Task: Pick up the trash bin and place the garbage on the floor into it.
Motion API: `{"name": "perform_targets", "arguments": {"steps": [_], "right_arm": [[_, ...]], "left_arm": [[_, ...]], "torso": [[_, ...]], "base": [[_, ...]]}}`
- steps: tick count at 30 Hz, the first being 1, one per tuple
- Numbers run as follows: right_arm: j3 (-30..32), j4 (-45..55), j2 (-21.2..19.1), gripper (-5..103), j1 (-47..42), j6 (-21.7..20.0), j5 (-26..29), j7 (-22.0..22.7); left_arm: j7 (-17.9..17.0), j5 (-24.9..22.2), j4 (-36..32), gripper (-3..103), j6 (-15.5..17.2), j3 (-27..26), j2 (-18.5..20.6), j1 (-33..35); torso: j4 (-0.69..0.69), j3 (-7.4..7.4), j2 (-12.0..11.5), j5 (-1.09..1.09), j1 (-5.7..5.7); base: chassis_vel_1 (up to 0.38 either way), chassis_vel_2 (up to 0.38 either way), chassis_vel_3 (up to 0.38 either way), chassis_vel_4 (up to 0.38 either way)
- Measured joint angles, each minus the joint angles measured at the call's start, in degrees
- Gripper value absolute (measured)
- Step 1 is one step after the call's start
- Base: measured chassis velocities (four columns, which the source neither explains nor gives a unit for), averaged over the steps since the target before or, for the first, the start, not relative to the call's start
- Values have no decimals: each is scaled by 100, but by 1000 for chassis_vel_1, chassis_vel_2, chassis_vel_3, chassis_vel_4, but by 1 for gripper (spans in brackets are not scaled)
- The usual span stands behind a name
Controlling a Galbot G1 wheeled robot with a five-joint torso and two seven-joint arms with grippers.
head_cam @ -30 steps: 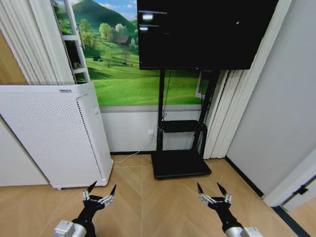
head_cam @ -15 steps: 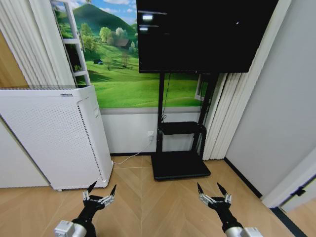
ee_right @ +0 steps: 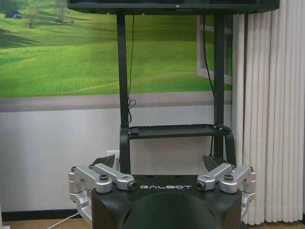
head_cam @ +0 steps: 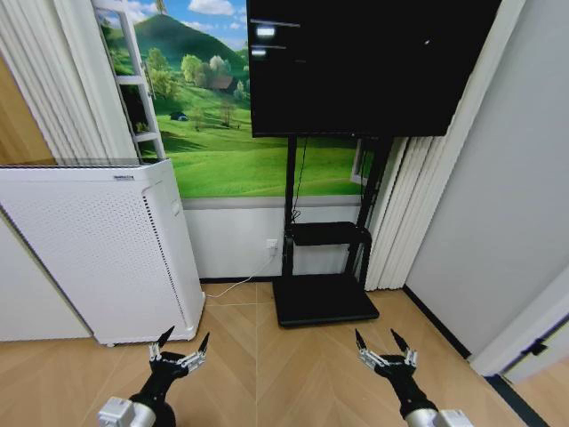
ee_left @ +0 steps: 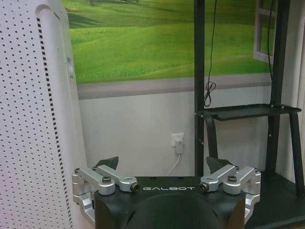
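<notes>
The trash bin and the garbage are out of view. The floor is light tan parquet in a chevron pattern, bare in front of me. My left gripper hangs low at the left, open, with nothing between its fingers. My right gripper hangs level with it at the right, also open and empty. The left wrist view looks past the left gripper at the wall and a white appliance. In the right wrist view, the right gripper faces the TV stand.
A tall white perforated appliance stands on the left against the wall. A black TV on a black stand with a flat base is straight ahead. A grey wall closes the right side. A cable runs to a wall socket.
The whole picture has shifted slightly down, so the camera has moved. Both grippers keep the same pose, open.
</notes>
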Motion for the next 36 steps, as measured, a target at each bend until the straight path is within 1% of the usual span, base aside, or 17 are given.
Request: {"name": "perform_targets", "arguments": {"steps": [10,13,17,22,24,25,27,31,33,36], "right_arm": [[0,0,0,100,0,0,0,0],[0,0,0,100,0,0,0,0],[0,0,0,100,0,0,0,0],[0,0,0,100,0,0,0,0],[0,0,0,100,0,0,0,0],[1,0,0,100,0,0,0,0],[0,0,0,100,0,0,0,0],[0,0,0,100,0,0,0,0],[-2,0,2,100,0,0,0,0],[-2,0,1,100,0,0,0,0]], "left_arm": [[0,0,0,100,0,0,0,0],[0,0,0,100,0,0,0,0],[0,0,0,100,0,0,0,0],[0,0,0,100,0,0,0,1],[0,0,-1,100,0,0,0,0],[0,0,0,100,0,0,0,0],[0,0,0,100,0,0,0,0],[0,0,0,100,0,-1,1,0],[0,0,0,100,0,-2,1,0],[0,0,0,100,0,-2,1,0]], "torso": [[0,94,163,1,67],[0,163,279,0,115],[0,198,337,1,139],[0,278,477,2,199],[0,289,495,2,206],[-2,317,543,1,224],[0,356,608,1,252],[0,390,665,0,277],[-2,417,712,-5,295],[1,441,756,1,314]], "base": [[8,11,-9,-5],[0,0,0,0],[0,0,0,0],[36,24,-18,-27],[92,51,-49,-86],[90,93,-90,-121],[116,135,-139,-132],[146,165,-161,-163],[116,144,-125,-120],[77,75,-67,-74]]}}
